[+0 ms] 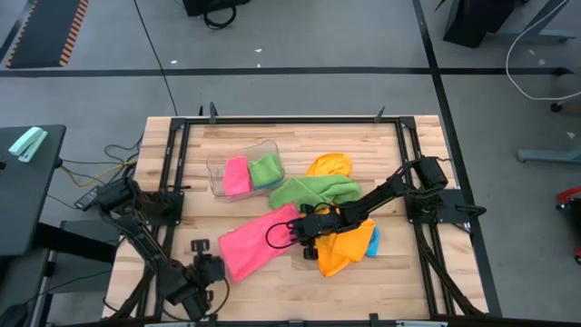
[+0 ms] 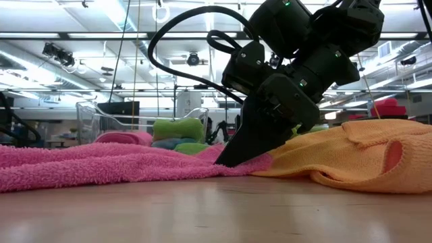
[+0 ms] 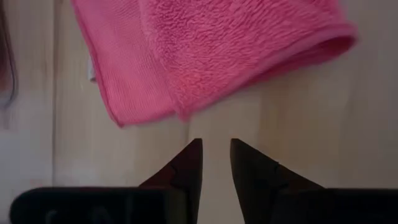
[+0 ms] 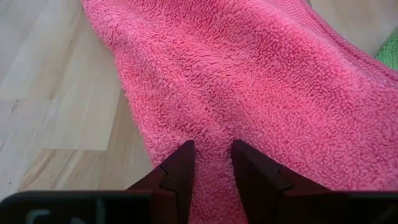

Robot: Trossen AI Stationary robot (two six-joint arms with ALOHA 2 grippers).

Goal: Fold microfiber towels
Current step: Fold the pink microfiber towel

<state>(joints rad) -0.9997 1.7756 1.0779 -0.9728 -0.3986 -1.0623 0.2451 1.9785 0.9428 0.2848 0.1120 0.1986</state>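
The pink towel [image 1: 259,243] lies half-folded on the desk [image 1: 300,282], long axis running from the left end effector [image 3: 216,152], spread and empty just off its near corner, to the right end effector [image 4: 212,155], resting part open on its far edge.

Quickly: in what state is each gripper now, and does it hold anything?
Left gripper: fingers slightly apart, empty, just short of the pink towel.
Right gripper: fingers part open on the pink towel, holding nothing.
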